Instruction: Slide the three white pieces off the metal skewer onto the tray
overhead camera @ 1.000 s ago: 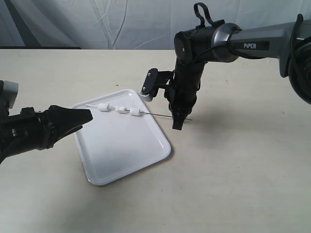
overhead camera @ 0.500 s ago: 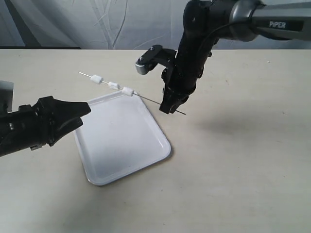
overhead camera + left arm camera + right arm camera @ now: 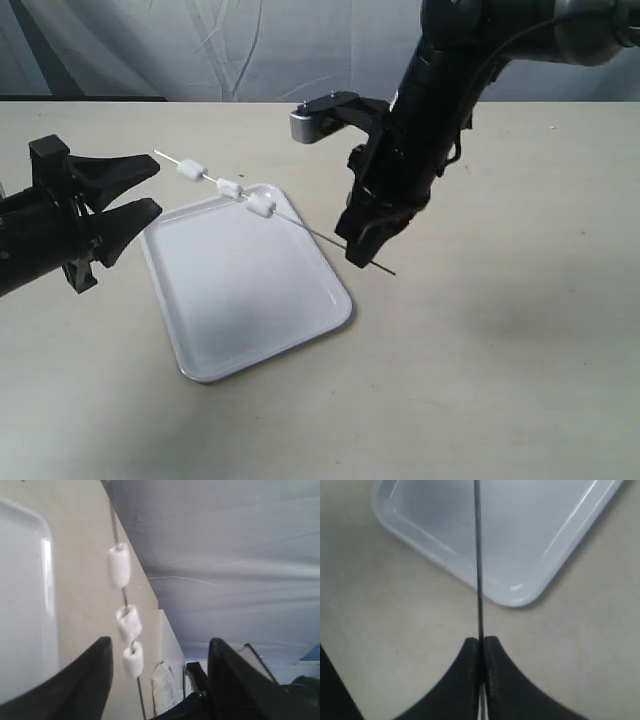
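Observation:
The metal skewer (image 3: pixel 310 228) hangs in the air, tilted, its far end up over the tray's back left. The three white pieces (image 3: pixel 229 187) are strung along its upper half. My right gripper (image 3: pixel 358 252) is shut on the skewer's lower end, right of the white tray (image 3: pixel 200 340). In the right wrist view the rod (image 3: pixel 478 570) runs out from between the shut fingers over the tray's corner (image 3: pixel 515 597). My left gripper (image 3: pixel 145 188) stands open just left of the skewer's free tip. In the left wrist view the pieces (image 3: pixel 127 622) hang between its fingers (image 3: pixel 87 680), untouched.
The tray lies flat on a beige tabletop (image 3: pixel 500 350). A grey cloth backdrop (image 3: pixel 200 50) hangs behind the table's far edge. The right wrist camera housing (image 3: pixel 320 115) juts out above the skewer.
My right arm has lifted the skewer off the tray and tilted it, tip upward. My left gripper has risen and turned beside the skewer's free end.

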Motion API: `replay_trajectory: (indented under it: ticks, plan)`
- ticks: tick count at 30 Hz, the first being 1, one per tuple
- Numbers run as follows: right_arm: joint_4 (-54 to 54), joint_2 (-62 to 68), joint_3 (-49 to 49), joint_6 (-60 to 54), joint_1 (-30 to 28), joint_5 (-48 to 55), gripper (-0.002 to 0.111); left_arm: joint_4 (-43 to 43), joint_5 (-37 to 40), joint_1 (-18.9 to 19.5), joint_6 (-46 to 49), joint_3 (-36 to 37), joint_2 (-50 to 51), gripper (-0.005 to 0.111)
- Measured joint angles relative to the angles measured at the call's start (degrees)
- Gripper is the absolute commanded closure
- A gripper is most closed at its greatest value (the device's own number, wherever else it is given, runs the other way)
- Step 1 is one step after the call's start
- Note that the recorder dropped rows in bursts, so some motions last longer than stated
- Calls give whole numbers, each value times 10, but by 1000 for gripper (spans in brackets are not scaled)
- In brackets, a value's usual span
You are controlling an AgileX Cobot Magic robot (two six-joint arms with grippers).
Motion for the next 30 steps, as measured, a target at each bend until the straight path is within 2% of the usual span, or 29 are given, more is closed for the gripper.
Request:
replay_trajectory:
  ticks: [5,12,21,30]
  plan:
    - [0,-61,83,-4,0,-8,109,8,-10,0,-10,0,0,52]
    - [16,-110,144,-8,0,-32,109,17,10,-9,-10,-7,0,52]
    - [38,-116,152,-9,0,-37,109,10,62,-68,-10,-46,1,52]
    - [59,-117,152,-23,0,-36,109,5,114,-73,1,-58,1,53]
